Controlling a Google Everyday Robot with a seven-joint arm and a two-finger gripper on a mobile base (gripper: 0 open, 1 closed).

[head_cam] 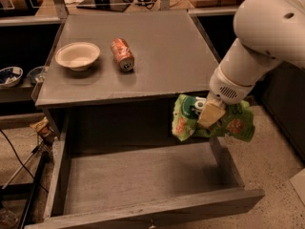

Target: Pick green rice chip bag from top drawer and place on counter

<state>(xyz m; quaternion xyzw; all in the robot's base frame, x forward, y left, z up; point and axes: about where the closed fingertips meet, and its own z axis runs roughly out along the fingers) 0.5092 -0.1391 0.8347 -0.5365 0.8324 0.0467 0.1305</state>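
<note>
The green rice chip bag (188,118) hangs in the air, lifted above the right side of the open top drawer (143,180) and just in front of the counter's front edge. My gripper (209,111) is shut on the bag's middle, with one tan finger (211,113) lying across it. The white arm reaches in from the upper right. The counter (162,51) is the grey top behind the bag. The drawer's floor is bare.
A white bowl (77,55) and an orange soda can (122,54) lying on its side sit on the counter's left half. A side shelf with dark bowls (10,75) is at the left. Cables lie on the floor at the lower left.
</note>
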